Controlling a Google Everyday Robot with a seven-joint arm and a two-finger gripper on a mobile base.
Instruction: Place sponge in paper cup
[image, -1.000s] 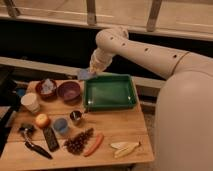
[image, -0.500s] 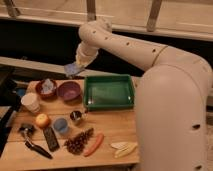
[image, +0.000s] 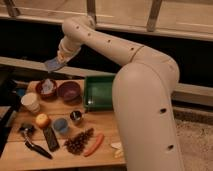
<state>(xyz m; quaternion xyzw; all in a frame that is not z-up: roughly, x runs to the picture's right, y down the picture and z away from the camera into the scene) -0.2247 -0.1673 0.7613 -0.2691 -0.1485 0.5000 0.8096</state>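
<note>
Sponge up in the air, pinched at the end of the arm with the gripper and its jaws closed on it, hanging over the back of the wooden counter roughly above the red bowl. The paper cup stands down and to the left, near the counter's left edge and well apart from the sponge. Here is the worry: let go anywhere short of that cup and the sponge likely drops into the red bowl or onto the boards beside it. The sponge is a flat, pale-blue, soft-looking slab, and it looks about as wide as the cup's mouth, so a level drop could leave it bridging the rim rather than going in; edge-first seems the safer entry. The cup itself is plain cream paper, tapered, narrow at the foot and surely light, so a nudge from the jaws on the way down could tip it or skid it. Neighbours crowd it too, with the red bowl just behind and a round yellow-orange fruit just in front. Further right sit a smooth purple bowl, a small shiny metal cup and a green rectangular tray with raised walls.
</note>
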